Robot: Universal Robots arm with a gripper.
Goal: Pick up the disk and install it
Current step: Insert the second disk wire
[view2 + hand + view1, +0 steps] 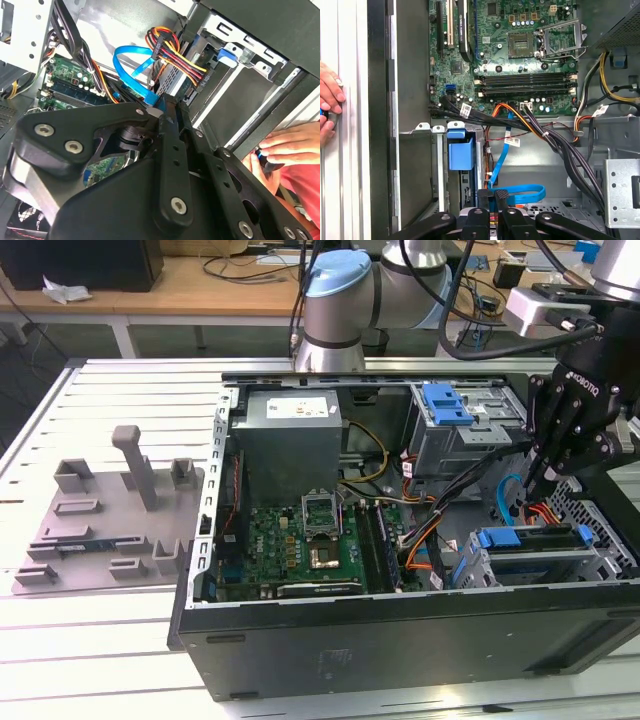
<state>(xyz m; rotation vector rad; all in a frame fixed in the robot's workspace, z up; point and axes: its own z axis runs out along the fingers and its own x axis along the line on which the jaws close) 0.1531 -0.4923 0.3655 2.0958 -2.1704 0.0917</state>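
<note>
We see a slatted metal table (100,640) carrying an open computer case (400,660) lying on its side, with the pincer (540,475) hanging over the case's end on the exterior view's right. The robot arm (335,300) rises behind the case, well back from the pincer. Far from the pincer, outside the case on the table, lies a grey plastic holder plate (100,530). Inside the case the green circuit board (290,540) lies well apart from the pincer, across the case floor; the first wrist view shows that board (520,50) far ahead of the fingertips. The disk (530,540), silver with a blue rail along its top, sits in the metal cage just beneath the pincer and is not in its grasp. In both wrist views the pincer (172,102) (494,195) looks clenched, its two black fingers drawn nearly together, and something thin seems caught between them. A bundle of red, yellow and black wires (175,55) runs just beyond the fingertips. A looped blue flat cable (520,192) lies right beside the tips. A person's hand (287,145) rests at the case's outer edge, off to the pincer's side.
</note>
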